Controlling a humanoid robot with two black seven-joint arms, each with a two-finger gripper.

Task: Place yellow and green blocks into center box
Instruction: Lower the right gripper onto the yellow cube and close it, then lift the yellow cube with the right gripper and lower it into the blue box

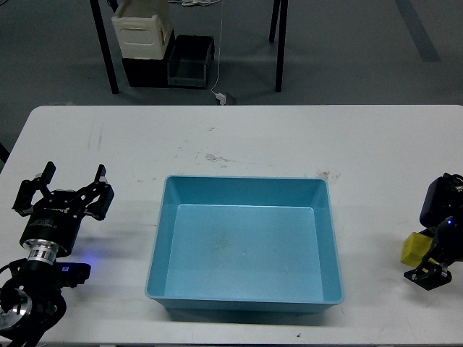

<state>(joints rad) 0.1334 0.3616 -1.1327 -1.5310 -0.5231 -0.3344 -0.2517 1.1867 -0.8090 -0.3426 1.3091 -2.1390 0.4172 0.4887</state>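
Observation:
A yellow block [413,248] lies on the white table near the right edge, partly covered on its right side by my right arm. My right gripper [428,277] is a dark shape low beside and just in front of the block; its fingers cannot be told apart. The open blue box [246,180] stands empty at the table's centre. My left gripper [71,178] is open and empty above the table's left side, far from the box. No green block is in view.
The white table [239,137] carries faint scuff marks behind the box. Beyond its far edge, on the floor, stand a white container [142,30], black crates [189,61] and dark table legs [281,43].

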